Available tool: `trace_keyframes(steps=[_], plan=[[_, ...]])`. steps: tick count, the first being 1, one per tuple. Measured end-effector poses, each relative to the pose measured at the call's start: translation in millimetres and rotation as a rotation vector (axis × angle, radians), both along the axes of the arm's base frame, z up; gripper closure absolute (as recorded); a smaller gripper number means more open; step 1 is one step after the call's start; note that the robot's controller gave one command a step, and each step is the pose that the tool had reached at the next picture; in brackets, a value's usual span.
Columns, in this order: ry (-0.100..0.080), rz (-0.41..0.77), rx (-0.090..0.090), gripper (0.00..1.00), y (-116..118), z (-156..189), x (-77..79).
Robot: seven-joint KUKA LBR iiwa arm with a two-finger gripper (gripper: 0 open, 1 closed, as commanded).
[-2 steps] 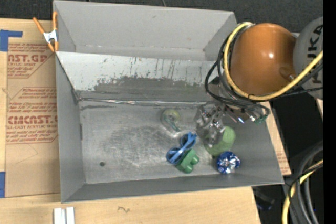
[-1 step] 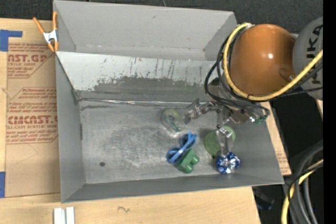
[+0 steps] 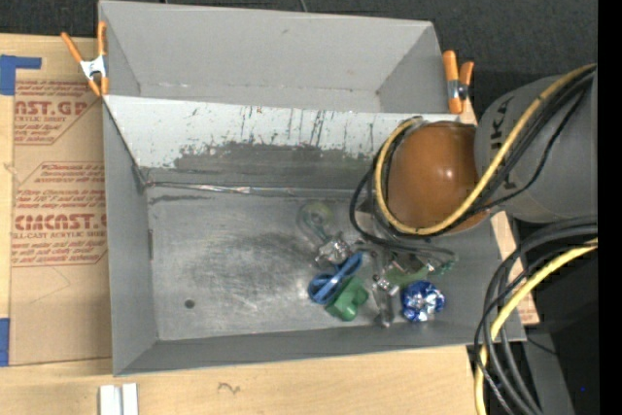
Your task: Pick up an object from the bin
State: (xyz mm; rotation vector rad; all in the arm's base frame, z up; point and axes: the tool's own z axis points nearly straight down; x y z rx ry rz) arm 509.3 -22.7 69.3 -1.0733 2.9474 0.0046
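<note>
The blue and white ball (image 3: 423,300) lay near the front right corner of the bin (image 3: 214,258), just beside the gripper (image 3: 387,294). The gripper hung low over the bin floor, between this ball and a little green block (image 3: 346,305). It could not be told if the gripper was open or closed, because the round orange cover (image 3: 432,175) on the wrist hid most of it. Nothing could be seen held in it.

Next to the green block lay a blue clip (image 3: 333,280), touching it. A bit further back sat a small silvery thing (image 3: 336,251), and behind that a clear, glassy thing (image 3: 315,222). The rest of the bin floor was bare grey metal with scratches.

The ball looked crinkled and shiny, like foil squeezed into a lump. It was likely very light and a bit soft, so it might squash when pinched, and it might roll away if pushed from one side. The best place to hold it seemed to be across its middle, from both sides at once. The green block looked harder and might be easier to grip by its flat sides.
</note>
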Motion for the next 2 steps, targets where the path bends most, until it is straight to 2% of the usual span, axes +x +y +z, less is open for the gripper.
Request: trace_keyframes(steps=[1, 2], plan=[[-0.003, 0.000, -0.001, 1.00, 0.0, 3.4, 1.5], [-0.006, 0.253, -0.005, 1.00, -25.1, 151.0, 33.3]])
